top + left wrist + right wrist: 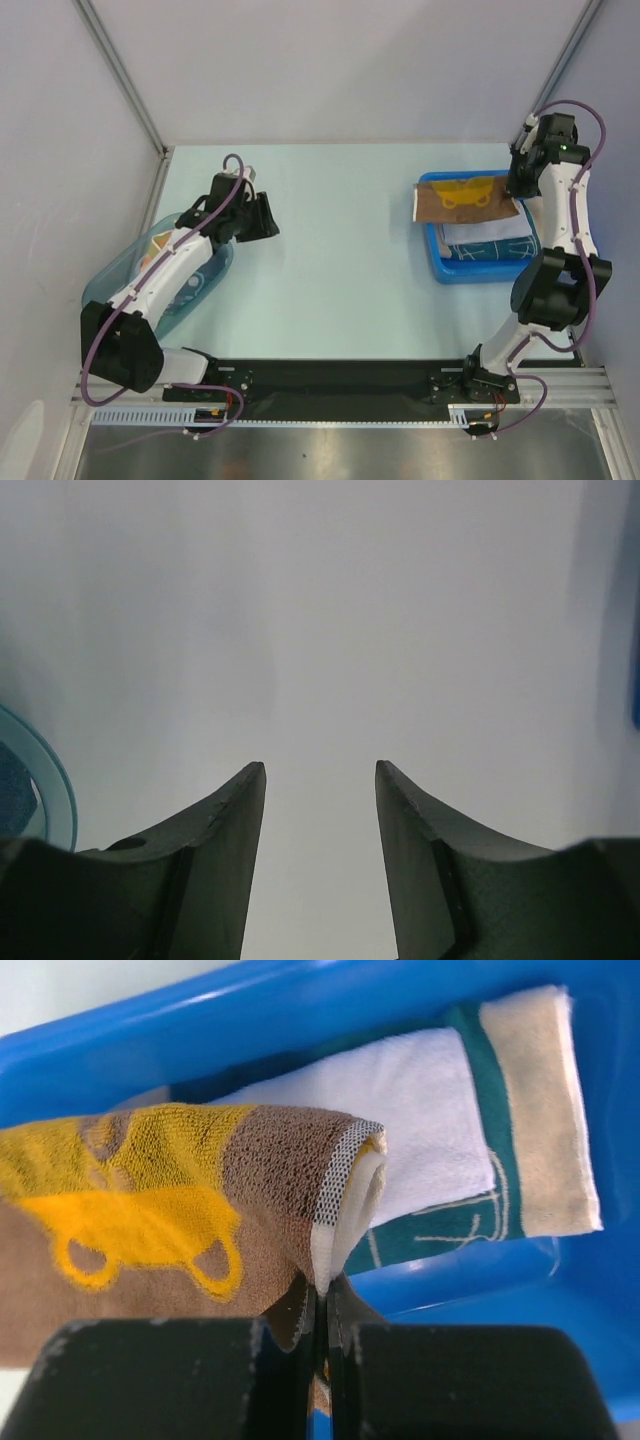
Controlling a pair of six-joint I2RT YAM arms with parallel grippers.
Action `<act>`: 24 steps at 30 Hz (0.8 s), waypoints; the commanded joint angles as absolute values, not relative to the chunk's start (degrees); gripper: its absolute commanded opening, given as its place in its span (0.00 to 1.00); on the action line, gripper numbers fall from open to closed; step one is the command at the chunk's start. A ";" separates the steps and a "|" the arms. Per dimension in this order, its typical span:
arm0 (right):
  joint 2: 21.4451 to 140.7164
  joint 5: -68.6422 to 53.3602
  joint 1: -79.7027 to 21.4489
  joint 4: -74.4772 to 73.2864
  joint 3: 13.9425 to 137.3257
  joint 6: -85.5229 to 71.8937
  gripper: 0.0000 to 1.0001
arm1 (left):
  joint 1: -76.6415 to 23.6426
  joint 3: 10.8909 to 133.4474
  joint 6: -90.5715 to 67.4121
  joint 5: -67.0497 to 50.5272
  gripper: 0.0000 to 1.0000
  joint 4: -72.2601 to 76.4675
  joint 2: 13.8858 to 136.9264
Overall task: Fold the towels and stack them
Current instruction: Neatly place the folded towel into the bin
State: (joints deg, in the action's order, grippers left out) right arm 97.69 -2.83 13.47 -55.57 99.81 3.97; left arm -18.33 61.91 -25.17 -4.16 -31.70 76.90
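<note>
A brown towel [465, 197] with a yellow print hangs spread across the left rim of the blue bin [437, 262]. My right gripper [520, 186] is shut on the towel's right corner. In the right wrist view the jaws [322, 1295] pinch the doubled edge of the brown towel [150, 1220]. Under it in the bin [250, 1010] lie a folded white towel [410, 1090] and a teal one [490, 1210]. My left gripper [268, 215] hovers open over bare table. Nothing sits between its fingers [320, 770].
A translucent teal tub [110, 280] lies at the left under the left arm, with an orange cloth [160, 241] showing inside. Its rim [55, 770] shows at the left wrist view's edge. Pale blue table [340, 250] lies between tub and bin.
</note>
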 commanded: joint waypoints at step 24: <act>117.16 15.37 18.81 -46.93 109.51 6.96 0.65 | -15.39 76.81 -20.75 4.57 0.62 -36.83 81.39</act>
State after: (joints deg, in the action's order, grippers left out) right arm 118.74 9.47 18.57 -49.56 106.65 10.04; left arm -17.17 74.61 -22.46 1.63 -37.45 82.63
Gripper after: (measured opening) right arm 0.639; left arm 0.615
